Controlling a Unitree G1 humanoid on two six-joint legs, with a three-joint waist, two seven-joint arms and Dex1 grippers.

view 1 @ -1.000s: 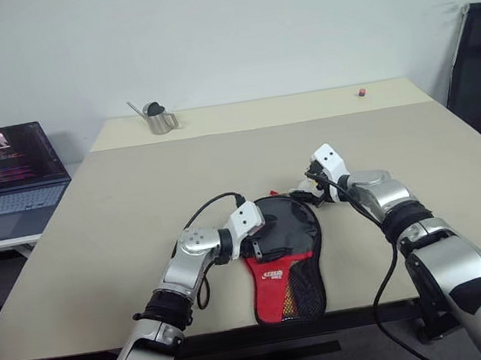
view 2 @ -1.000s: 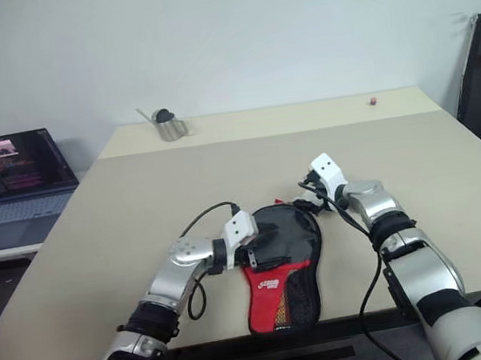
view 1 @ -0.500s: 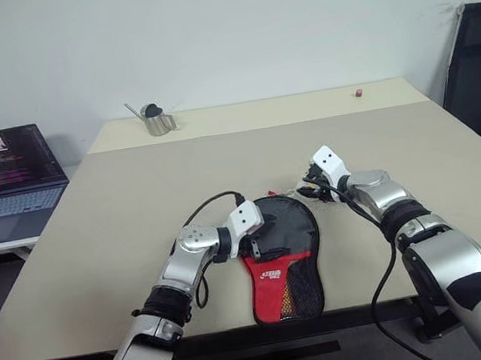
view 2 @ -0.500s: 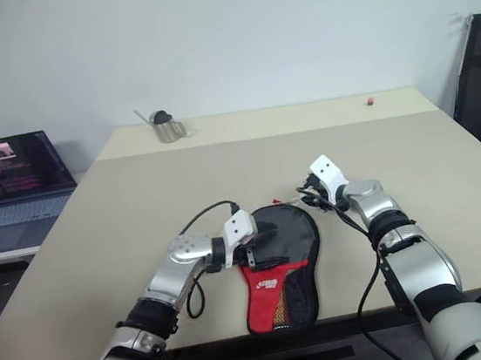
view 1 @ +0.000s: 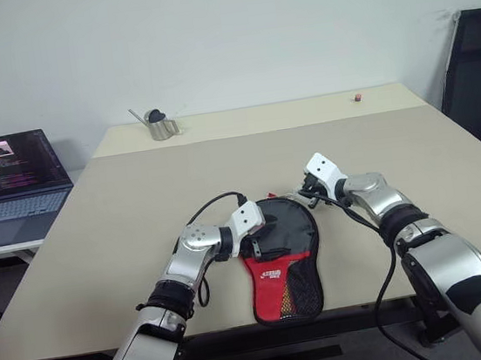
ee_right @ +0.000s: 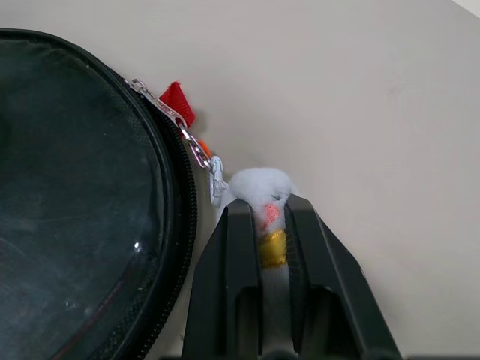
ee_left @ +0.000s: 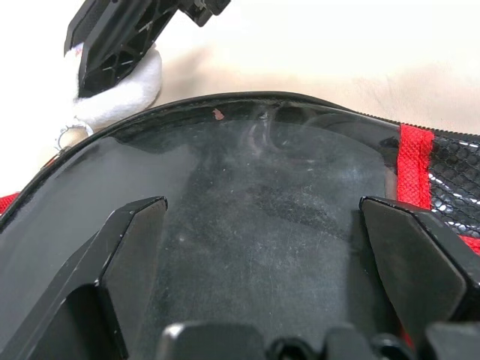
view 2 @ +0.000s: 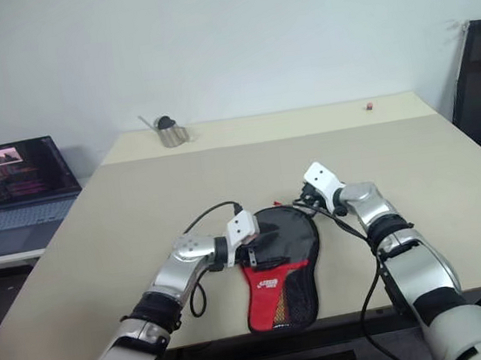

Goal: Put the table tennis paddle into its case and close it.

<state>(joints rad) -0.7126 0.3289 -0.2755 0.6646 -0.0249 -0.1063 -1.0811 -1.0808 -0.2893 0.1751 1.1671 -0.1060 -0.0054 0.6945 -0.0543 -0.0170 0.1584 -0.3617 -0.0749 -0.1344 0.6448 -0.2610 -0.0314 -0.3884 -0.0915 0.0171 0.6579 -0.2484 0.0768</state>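
The case [view 1: 284, 238] lies flat near the table's front edge, black top toward the far side and red mesh-pocket part [view 1: 286, 287] toward me. My left gripper [ee_left: 262, 225] stands open over the case's black top at its left side, fingers [ee_left: 131, 240] spread wide. At the case's far right rim, my right gripper [ee_right: 270, 210] is shut on the white fluffy zip pull [ee_right: 255, 184], which hangs from the zip chain [ee_right: 196, 150]. That gripper also shows in the left eye view as my right gripper [view 1: 306, 195]. The table tennis paddle is hidden.
A laptop [view 1: 12, 177] sits on a side table at the left. A small metal pitcher [view 1: 159, 124] and a tiny red object [view 1: 358, 96] stand at the table's far edge. A black chair [view 1: 477, 72] is at the right.
My right gripper's fingers have closed on the white zip pull beside the case's rim. The left gripper has stayed open on the case. The camera has shifted a little.
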